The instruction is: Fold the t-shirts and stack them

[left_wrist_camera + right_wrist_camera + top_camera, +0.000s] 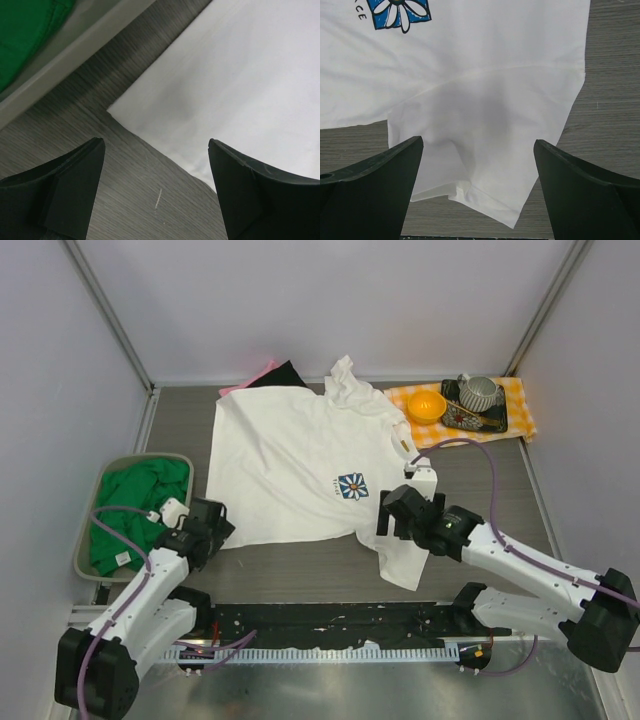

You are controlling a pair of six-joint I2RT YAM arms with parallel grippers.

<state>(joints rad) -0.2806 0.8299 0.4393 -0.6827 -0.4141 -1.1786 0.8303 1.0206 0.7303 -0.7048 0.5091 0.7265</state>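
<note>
White daisy-print t-shirt spread flat across the middle of the bench, with the blue-and-white flower facing up, one sleeve reaching toward the near edge on the right and the other end rumpled near the far wall. Left claw low at the shirt's near-left corner, fingers apart, only bare bench and the white cloth edge between them. Right claw poised over the near sleeve, fingers spread wide, clamped on nothing. From the right wrist, sleeve hem and a soft shadow on the fabric directly below.

Green t-shirt heaped in a grey bin at the bench's left side, just beside the left claw. Black t-shirt and pink t-shirt at the far edge, partly tucked under the white one. Far right, well apart from both claws: an orange-and-white checked cloth carrying a dark patterned tray, an orange bowl and a grey cup.
</note>
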